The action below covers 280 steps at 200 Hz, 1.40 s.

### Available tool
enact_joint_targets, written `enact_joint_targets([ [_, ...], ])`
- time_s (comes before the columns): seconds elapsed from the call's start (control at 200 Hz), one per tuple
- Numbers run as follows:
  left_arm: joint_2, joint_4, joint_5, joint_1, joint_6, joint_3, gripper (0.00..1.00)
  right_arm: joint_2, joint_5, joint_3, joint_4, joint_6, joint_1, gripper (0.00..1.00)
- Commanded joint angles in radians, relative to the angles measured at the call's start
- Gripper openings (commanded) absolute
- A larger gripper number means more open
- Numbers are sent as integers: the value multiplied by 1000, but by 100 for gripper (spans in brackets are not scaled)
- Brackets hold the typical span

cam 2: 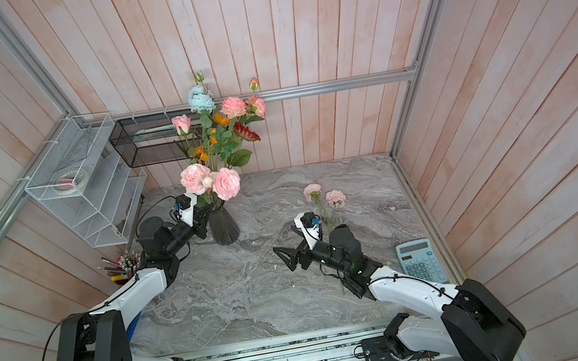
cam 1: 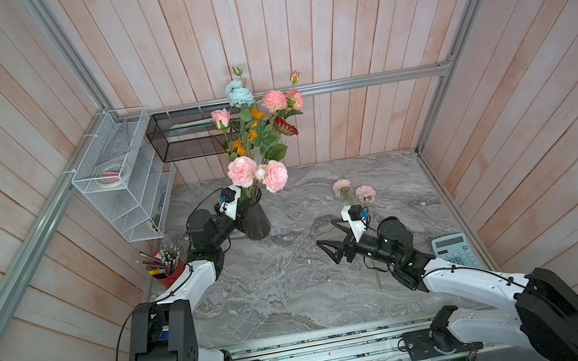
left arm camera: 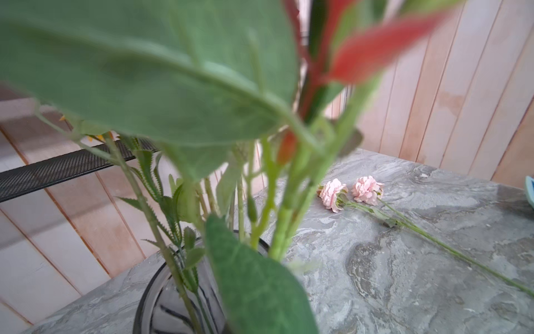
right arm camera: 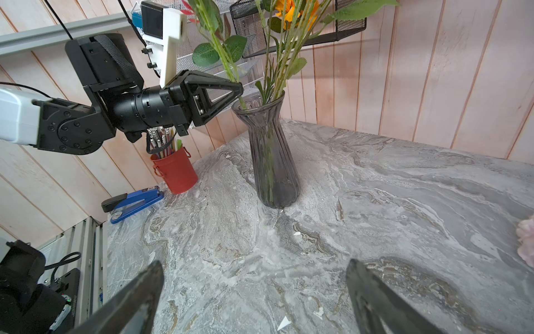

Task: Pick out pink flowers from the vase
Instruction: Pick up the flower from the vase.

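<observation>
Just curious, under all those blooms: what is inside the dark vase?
Thin green stalks, dimly seen through the smoky glass of the vase. Their lower ends are too murky to see.

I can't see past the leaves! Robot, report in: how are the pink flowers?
Left gripper shut on a stem at the vase rim; right gripper open, empty. Two pink flowers on table, more in vase. Leaves crowd the grip.

Your left gripper (cam 1: pixel 244 207) sits at the vase (cam 1: pixel 256 222) rim.
Above it crowd pink flowers (cam 1: pixel 242 171); two pink stems (cam 1: pixel 365 193) lie on the desk (cam 1: pixel 277 289), your right gripper (cam 1: pixel 325 234), jaws apart, near them.
</observation>
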<state>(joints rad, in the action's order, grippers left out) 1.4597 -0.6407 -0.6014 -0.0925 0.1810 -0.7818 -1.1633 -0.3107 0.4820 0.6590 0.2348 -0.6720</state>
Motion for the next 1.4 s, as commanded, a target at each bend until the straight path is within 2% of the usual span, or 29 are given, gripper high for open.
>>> enact_joint_targets([
  [0.0, -18, -20, -16, -6, 10, -5, 6, 1, 14, 29, -10, -1, -5, 98],
  [0.355, -84, -26, 18, -6, 54, -12, 4, 9, 32, 36, -17, 18, -5, 98],
  [0.505, -113, 30, 38, -6, 75, -56, 4, 29, 38, 24, -31, 23, -5, 98],
  [0.935, -290, 173, 53, -6, 54, -180, 0, 113, 18, 45, -100, -18, -6, 98],
  [1.395, -439, 180, 51, -7, 0, -204, 0, 91, 8, 92, -106, -18, -5, 98],
])
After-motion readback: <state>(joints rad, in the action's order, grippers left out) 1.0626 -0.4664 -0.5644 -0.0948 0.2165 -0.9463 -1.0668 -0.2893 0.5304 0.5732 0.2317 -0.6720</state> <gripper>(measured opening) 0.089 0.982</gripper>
